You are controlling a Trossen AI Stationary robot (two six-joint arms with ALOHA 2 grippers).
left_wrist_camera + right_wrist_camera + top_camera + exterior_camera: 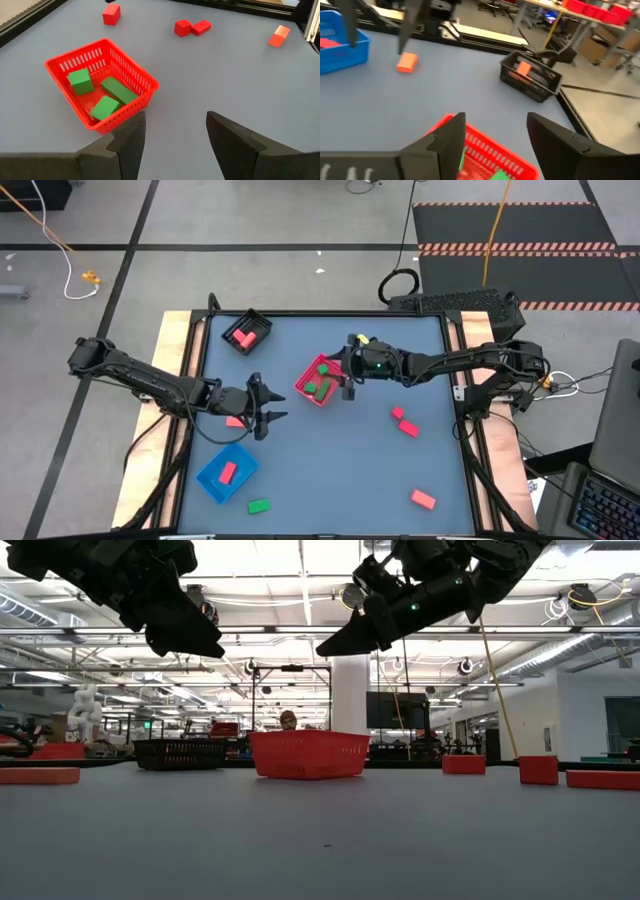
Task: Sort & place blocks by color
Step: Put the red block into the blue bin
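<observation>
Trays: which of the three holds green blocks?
The red tray at mid-table, under the right gripper; three green blocks lie in it. The black tray and blue tray hold only red blocks.

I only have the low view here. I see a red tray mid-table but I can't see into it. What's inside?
Observer: Three green blocks lie in the red tray, and no red ones.
Operator: Which arm is over it?
Observer: The right gripper hangs over its edge, open and empty.
Operator: And the left one?
Observer: The left gripper is open beside a loose red block, between the red tray and the blue tray.
</observation>
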